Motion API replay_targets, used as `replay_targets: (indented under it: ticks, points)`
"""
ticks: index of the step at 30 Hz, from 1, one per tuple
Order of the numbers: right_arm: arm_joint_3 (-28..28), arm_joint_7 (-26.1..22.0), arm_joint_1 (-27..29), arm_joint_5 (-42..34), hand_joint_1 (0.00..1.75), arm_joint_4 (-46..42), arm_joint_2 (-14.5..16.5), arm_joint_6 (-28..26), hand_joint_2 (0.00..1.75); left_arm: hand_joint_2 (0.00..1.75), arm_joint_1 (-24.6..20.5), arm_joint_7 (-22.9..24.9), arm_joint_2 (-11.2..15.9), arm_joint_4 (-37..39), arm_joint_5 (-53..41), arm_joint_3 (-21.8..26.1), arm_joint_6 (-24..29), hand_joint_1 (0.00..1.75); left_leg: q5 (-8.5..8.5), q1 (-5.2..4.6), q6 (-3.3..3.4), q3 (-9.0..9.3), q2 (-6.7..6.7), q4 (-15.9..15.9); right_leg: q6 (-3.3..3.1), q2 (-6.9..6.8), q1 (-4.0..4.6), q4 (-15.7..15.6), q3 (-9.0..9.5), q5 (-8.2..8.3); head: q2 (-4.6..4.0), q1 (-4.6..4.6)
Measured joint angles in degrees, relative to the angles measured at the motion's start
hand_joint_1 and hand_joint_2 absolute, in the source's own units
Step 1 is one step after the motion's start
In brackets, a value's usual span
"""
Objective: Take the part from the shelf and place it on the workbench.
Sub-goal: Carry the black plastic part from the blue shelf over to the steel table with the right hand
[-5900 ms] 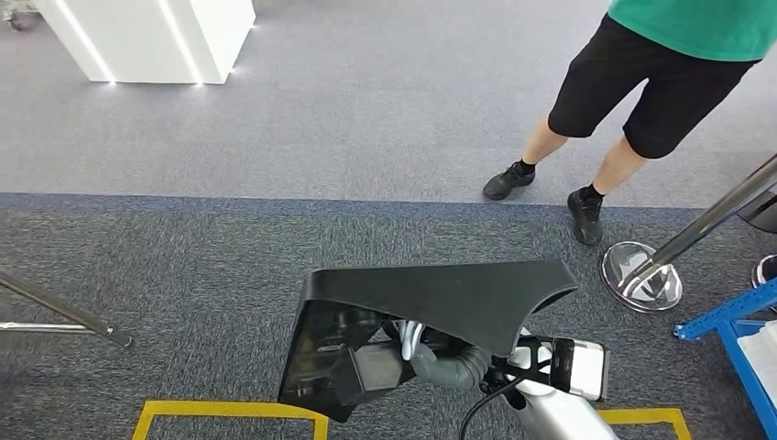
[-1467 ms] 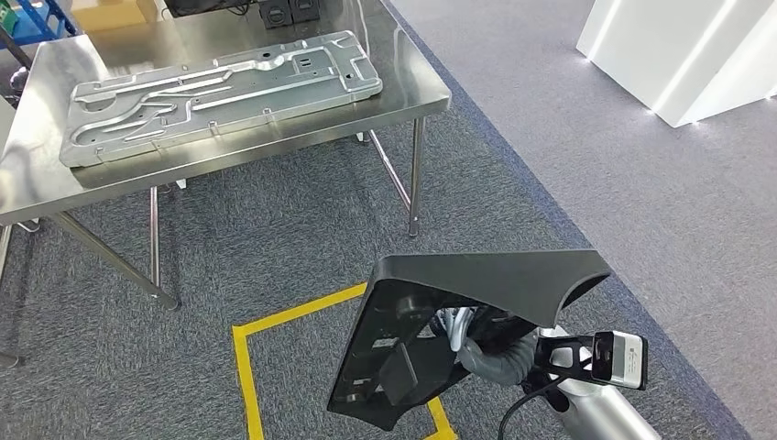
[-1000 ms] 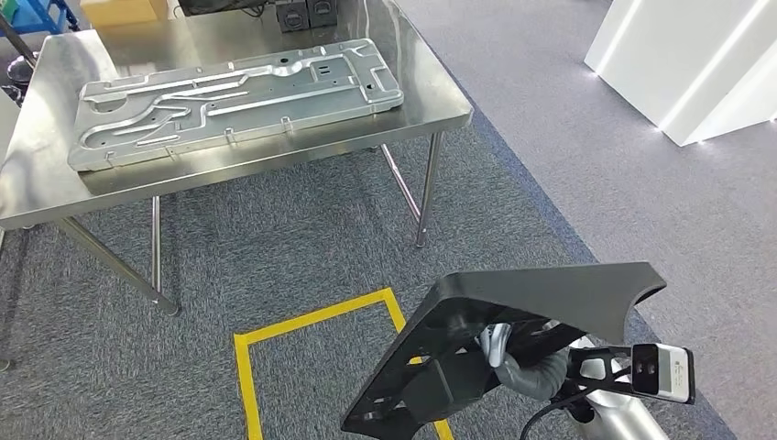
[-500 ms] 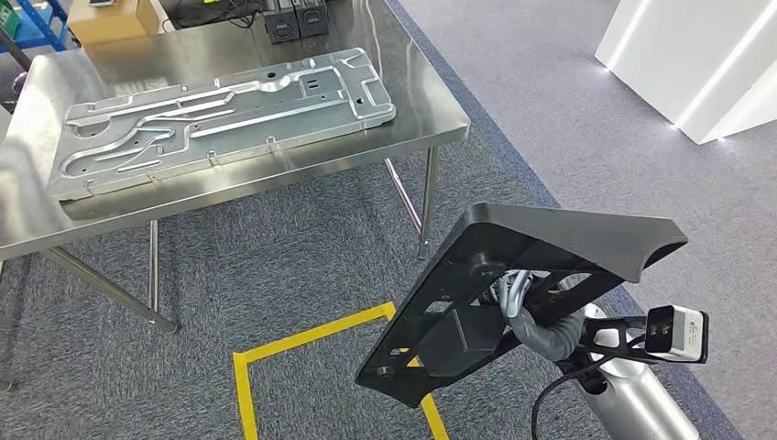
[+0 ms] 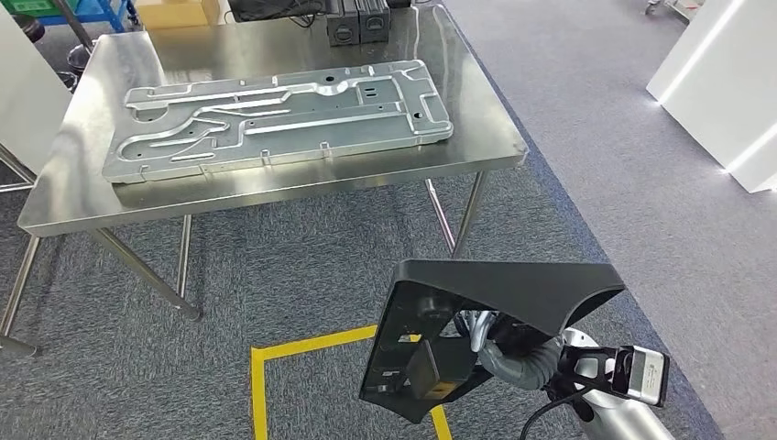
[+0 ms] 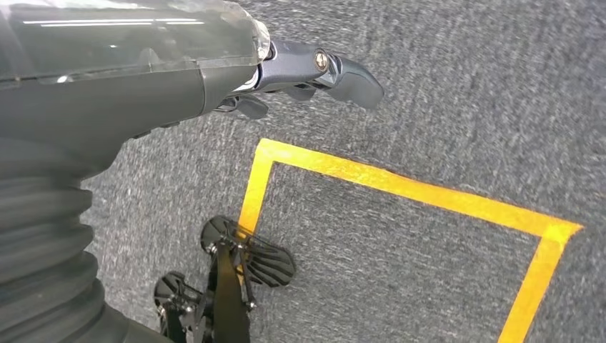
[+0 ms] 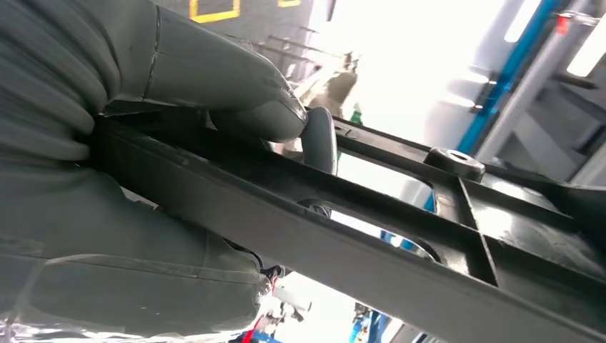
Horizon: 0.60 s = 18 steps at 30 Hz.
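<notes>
Gripping the black part point(image 5: 495, 316), right hand point(image 5: 513, 353) holds it low in front of the body, above grey carpet point(image 5: 275, 275) and yellow floor tape point(image 5: 302, 348). Left hand point(image 6: 214, 68) hangs over the carpet, empty, fingers apart. Beyond stands the steel workbench point(image 5: 476, 137), a stamped metal panel point(image 5: 275, 119) lying flat on it.

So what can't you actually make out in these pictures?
- Right hand, head view: its fingers are mostly hidden behind the black moulded plastic part it holds.
- Black part, right wrist view: cut off by the frame edges, whole shape unclear.
- Background, right wrist view: washed out by glare.
- Steel workbench, head view: black things at the far end cut off by the top edge.
- Left hand, left wrist view: most fingers hidden behind its grey cover.
</notes>
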Motion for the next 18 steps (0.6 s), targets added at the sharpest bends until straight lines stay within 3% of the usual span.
replay_targets:
  ticks: [1, 3, 5, 8, 10, 11, 13, 14, 15, 16, 18]
  points:
    - [0.2, 0.0, -0.2, -0.7, 1.71, 0.1, 0.0, 0.0, 1.75, 1.75, 0.0, 0.1, 0.0, 0.0, 0.0, 0.0, 0.0, 0.00, -0.28, 0.02, -0.10, 0.30, -0.34, 0.1, 0.02, 0.01, -0.05, -1.9, 0.28, 2.13, 0.00, 0.00]
    - [0.4, 0.0, -1.0, -1.9, 1.71, 0.5, 0.0, 0.2, 1.75, 1.75, 0.0, 0.4, 0.0, 0.0, 0.0, 0.0, 0.0, 0.00, -0.95, -0.01, -0.47, 0.92, -0.82, 0.4, -0.22, 0.19, -0.07, -9.5, 2.98, 6.98, 0.00, 0.00]
    - [0.6, 0.0, -2.3, -2.5, 1.71, 1.1, 0.0, 0.4, 1.75, 1.75, -0.2, 0.7, 0.0, 0.0, 0.0, 0.0, 0.0, 0.00, -1.44, -0.16, -1.00, 1.03, -1.00, 0.7, -0.71, 0.51, 0.10, -14.4, 4.78, 8.84, 0.00, -0.01]
    - [1.0, 0.0, -4.0, -3.2, 1.71, 1.9, 0.0, 0.2, 1.75, 1.75, -0.4, 0.9, 0.1, 0.0, 0.0, 0.0, 0.1, 0.00, -1.76, -0.21, -1.88, 1.00, -1.00, 0.6, -1.60, 0.59, 0.09, -15.4, 5.03, 8.62, 0.00, 0.00]
    - [1.4, 0.0, -5.2, -3.8, 1.71, 2.3, 0.0, 0.0, 1.75, 1.75, -0.5, 0.9, 0.2, 0.0, 0.0, 0.0, 0.2, 0.00, -3.01, -0.19, -2.52, 0.29, -0.45, 2.5, -2.30, 0.40, -0.23, -15.8, 5.56, 8.57, 0.00, -0.02]
    - [1.6, 0.0, -5.7, -4.1, 1.71, 2.4, 0.0, 0.0, 1.75, 1.75, -0.6, 0.9, 0.2, 0.0, 0.0, 0.0, 0.2, 0.00, -4.35, -0.08, -2.84, -0.98, -0.06, 5.2, -2.58, 0.24, -0.30, -16.0, 5.86, 8.48, 0.00, -0.02]
    - [2.1, 0.0, -6.6, -4.5, 1.71, 2.9, 0.0, -0.1, 1.75, 1.75, -0.7, 0.9, 0.3, 0.0, 0.1, 0.0, 0.4, 0.00, -7.36, 0.21, -3.40, -5.23, 0.51, 13.1, -2.91, -0.05, -0.21, -16.0, 6.23, 8.11, 0.00, -0.02]
    - [2.4, 0.0, -6.9, -4.7, 1.71, 3.2, 0.0, 0.0, 1.75, 1.75, -0.7, 0.9, 0.2, 0.0, 0.3, 0.0, 0.5, 0.00, -7.96, 0.38, -3.60, -7.11, 0.61, 16.1, -2.95, -0.16, -0.18, -16.0, 6.42, 7.90, 0.00, -0.02]
    - [2.8, 0.0, -7.3, -4.9, 1.71, 3.5, 0.0, 0.1, 1.75, 1.75, -0.6, 1.0, 0.2, 0.0, 0.4, 0.0, 0.6, 0.00, -7.48, 0.51, -3.73, -8.09, 0.70, 17.2, -2.91, -0.23, -0.16, -16.0, 6.66, 7.66, 0.00, -0.02]
    - [3.1, 0.0, -7.7, -5.2, 1.71, 3.8, 0.1, 0.3, 1.75, 1.75, -0.6, 1.0, 0.2, 0.0, 0.7, 0.0, 0.7, 0.00, -5.84, 0.61, -3.74, -7.78, 0.80, 15.8, -2.83, -0.27, -0.16, -16.0, 7.00, 7.40, 0.00, -0.02]
    - [3.7, 0.0, -8.8, -5.7, 1.71, 4.5, 0.4, 0.7, 1.75, 1.75, -0.5, 0.9, 0.1, 0.0, 0.9, 0.1, 0.9, 0.00, -1.41, 0.67, -3.41, -4.56, 1.16, 8.0, -2.56, -0.35, -0.15, -16.0, 7.83, 6.81, 0.00, -0.02]
